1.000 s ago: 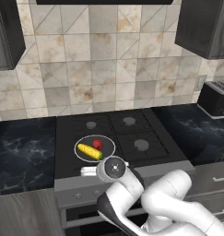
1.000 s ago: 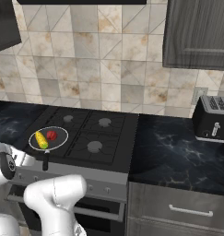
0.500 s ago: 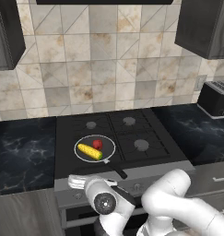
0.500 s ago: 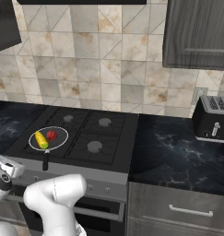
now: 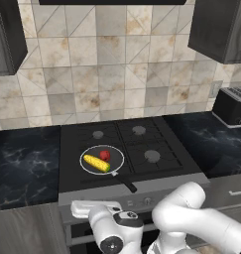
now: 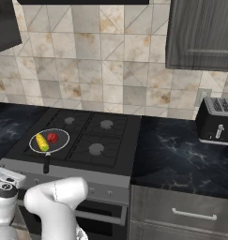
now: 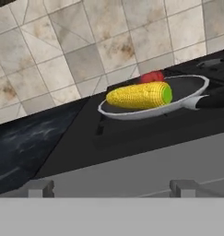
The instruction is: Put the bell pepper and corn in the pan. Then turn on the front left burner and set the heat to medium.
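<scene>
The corn [image 5: 97,163] and the bell pepper [image 5: 105,155] both lie inside the pan [image 5: 117,155], side by side, the pepper toward the back and the cob toward the front left. In the hand view the cob [image 7: 139,95] shows lengthwise with its green tip to the right, and the pepper [image 7: 153,76] peeks out red behind it. The pan sits on the front left burner of the stove [image 5: 156,171], its short black handle [image 5: 127,185] pointing out over the front edge.

So the loading part of the task looks finished, and the step in hand is the burner. The hand [image 5: 94,208] is low in front of the stove, below the level of the cooktop, at about the height of the control panel. It carries nothing, and its fingers stand wide apart; their tips [image 7: 38,188] rise at the bottom of the hand view, with the stove's front face just ahead.

Small knobs [image 5: 147,202] are visible along the front panel in the left base view, but which one governs the front left burner cannot be told from here. The next move calls for lining the open fingers up around the correct knob, closing on it, and turning it only part way, to a middle setting.
</scene>
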Robot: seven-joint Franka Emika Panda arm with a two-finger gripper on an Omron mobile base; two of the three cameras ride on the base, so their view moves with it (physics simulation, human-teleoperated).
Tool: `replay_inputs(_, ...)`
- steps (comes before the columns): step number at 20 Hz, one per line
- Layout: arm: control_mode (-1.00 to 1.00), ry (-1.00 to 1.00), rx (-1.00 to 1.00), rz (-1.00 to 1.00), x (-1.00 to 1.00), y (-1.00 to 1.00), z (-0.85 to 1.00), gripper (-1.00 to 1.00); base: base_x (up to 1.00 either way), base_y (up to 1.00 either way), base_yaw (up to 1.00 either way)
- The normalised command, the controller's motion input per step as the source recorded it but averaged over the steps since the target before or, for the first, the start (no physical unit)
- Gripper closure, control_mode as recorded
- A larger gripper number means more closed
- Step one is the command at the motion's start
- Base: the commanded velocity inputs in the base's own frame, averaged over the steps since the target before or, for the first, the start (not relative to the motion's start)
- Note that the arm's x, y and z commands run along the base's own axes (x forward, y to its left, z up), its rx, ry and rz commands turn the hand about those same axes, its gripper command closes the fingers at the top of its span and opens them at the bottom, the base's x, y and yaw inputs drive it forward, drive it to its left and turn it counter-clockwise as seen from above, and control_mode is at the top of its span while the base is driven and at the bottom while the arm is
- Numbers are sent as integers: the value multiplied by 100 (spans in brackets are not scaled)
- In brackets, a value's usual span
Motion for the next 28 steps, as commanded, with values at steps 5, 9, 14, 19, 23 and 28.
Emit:
replay_inputs(5,-100,0,-14,0,1,29,-42,-100,0,0,0)
replay_inputs(9,-100,0,-12,-1,0,14,-20,-100,0,0,0)
replay_inputs(14,-100,-2,-8,-6,0,1,-11,-100,0,0,0)
replay_inputs(19,-100,-7,-1,-9,-1,0,-8,-100,0,0,0)
replay_inputs(23,-100,-11,0,-2,0,0,-27,-100,0,0,0)
replay_inputs(28,-100,-12,0,0,-17,2,-13,-100,0,0,0)
